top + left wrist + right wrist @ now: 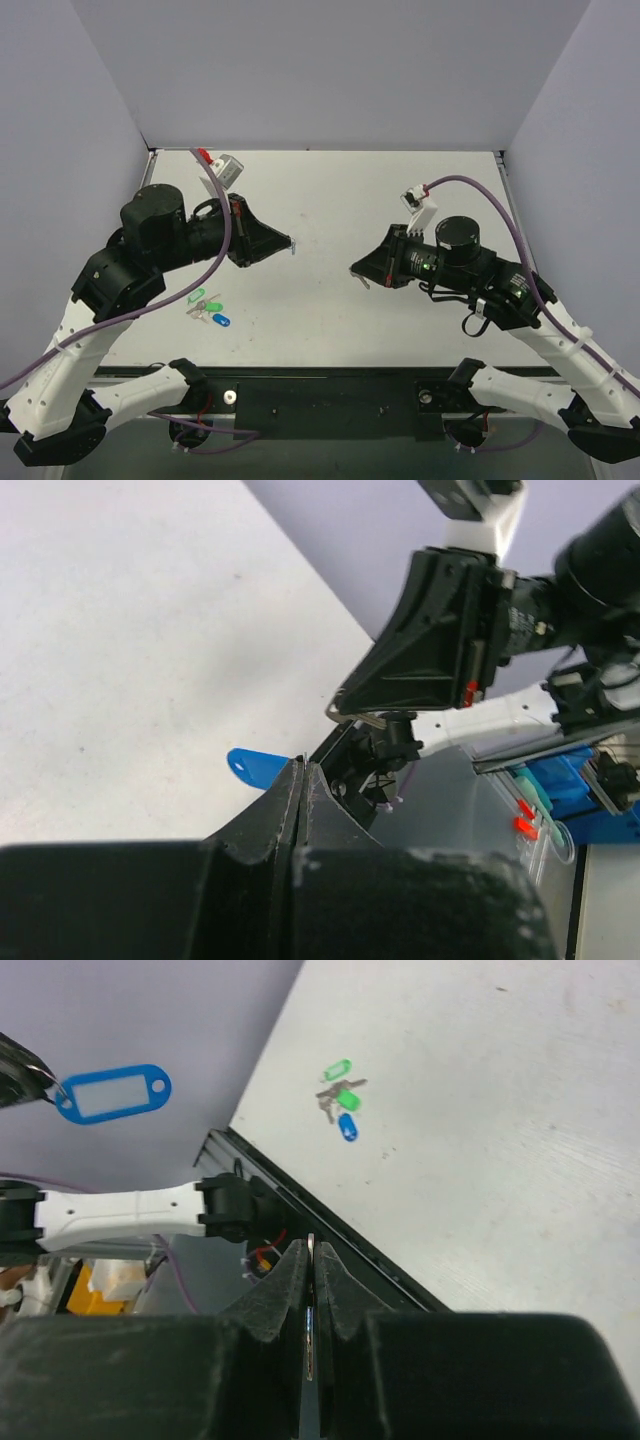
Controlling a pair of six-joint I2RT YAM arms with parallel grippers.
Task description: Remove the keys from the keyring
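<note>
From above, the left gripper (290,243) sits at 9 o'clock of the surface (330,190) and the right gripper (354,273) at 3 o'clock, tips facing and well apart. Both are raised, and what they carry is too small to make out here. A bunch of green and dark blue tags (208,308) lies at 7 o'clock. In the left wrist view the jaws are pressed together, with the light-blue keyring (256,765) poking out toward 9 o'clock, so it is clamped near its ring end. At 1 o'clock the right gripper's tip pinches a thin silver sliver, most likely the key (352,715). In the right wrist view the jaws are together on a narrow metal strip, apparently that key (312,1310). The keyring (110,1092) hangs at 10 o'clock from the left tip with nothing visible dangling from it, so the key looks free of the ring. The spare tags (342,1100) lie at 12 o'clock. The key should be light, stiff and slick, so it is best pinched flat across its head. The tag is light, rigid plastic that swings freely, so it should be held close to the ring.
</note>
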